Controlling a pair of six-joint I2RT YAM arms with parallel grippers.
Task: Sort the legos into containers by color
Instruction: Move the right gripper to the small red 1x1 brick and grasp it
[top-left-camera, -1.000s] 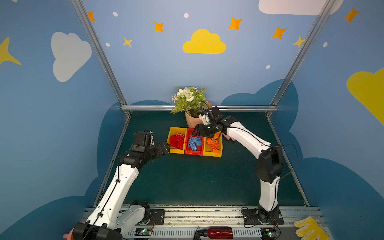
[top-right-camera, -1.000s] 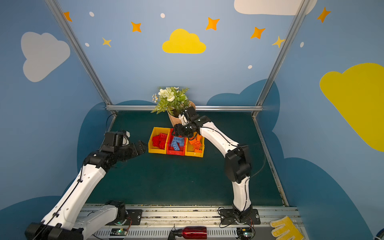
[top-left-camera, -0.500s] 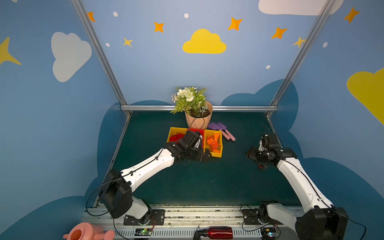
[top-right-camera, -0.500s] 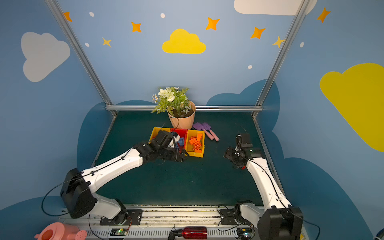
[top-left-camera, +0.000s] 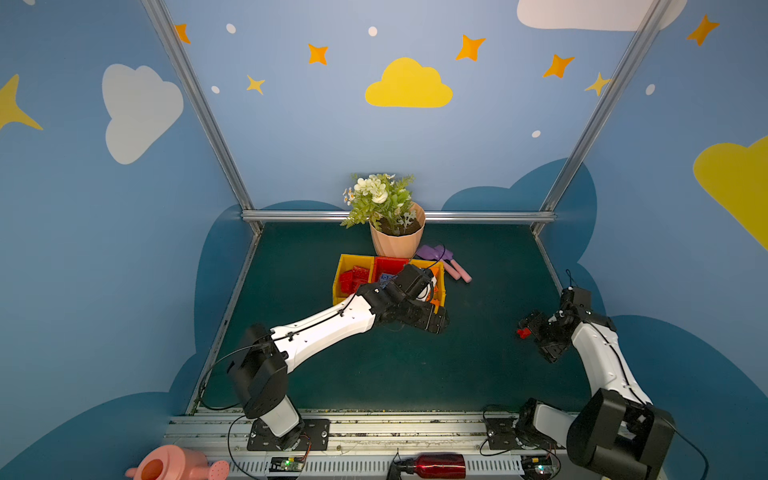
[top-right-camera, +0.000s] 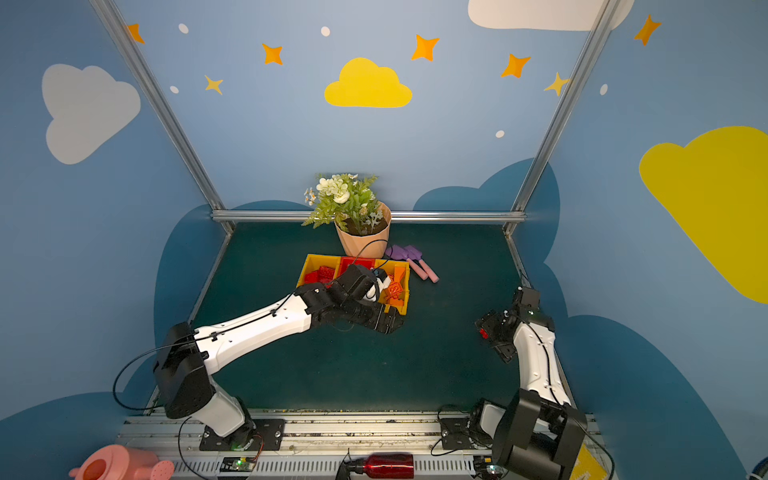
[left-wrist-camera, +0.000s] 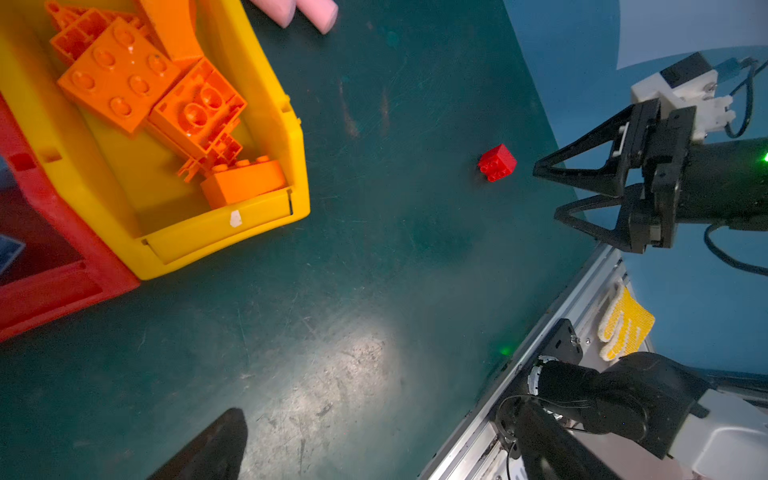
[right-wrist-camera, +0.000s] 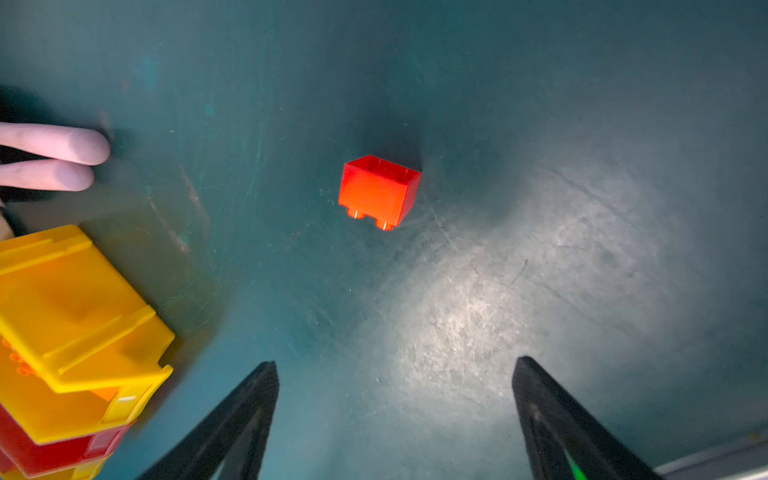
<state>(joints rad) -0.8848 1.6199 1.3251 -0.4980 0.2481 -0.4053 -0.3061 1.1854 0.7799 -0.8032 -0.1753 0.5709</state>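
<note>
looking across the mat (top-left-camera: 374, 374), i see wide bare room from the bins down to the front rail (top-left-camera: 374, 428), and more on the left side. the tight spot is the right edge. the red brick (top-left-camera: 523, 332) lies there on the mat, tipped on its side, near the side rail (left-wrist-camera: 561, 307) and well apart from the bins. my right gripper (right-wrist-camera: 395, 362) sits just beside it, jaws spread wide with nothing between them, tips toward the brick without touching. my left gripper (top-left-camera: 434, 322) hangs low just in front of the right bin's near corner. it is spread wide too and holds nothing, with both fingers showing in its wrist view.

three bins stand side by side mid-mat. the left bin (top-left-camera: 345, 264), yellow, holds red bricks (top-left-camera: 353, 278). the red bin (top-left-camera: 390, 262) in the middle is mostly hidden by my left arm in both top views; a blue piece (left-wrist-camera: 10, 253) shows in it. the right bin (left-wrist-camera: 297, 158), yellow, holds orange bricks (left-wrist-camera: 116, 79) piled at angles.

a flower pot (top-left-camera: 397, 245) stands just behind the bins. two shovels (top-left-camera: 446, 262) lie beside the right bin's far end. my left arm lies over the near ends of the red and right bins, so it stands between the brick and the left bin.
</note>
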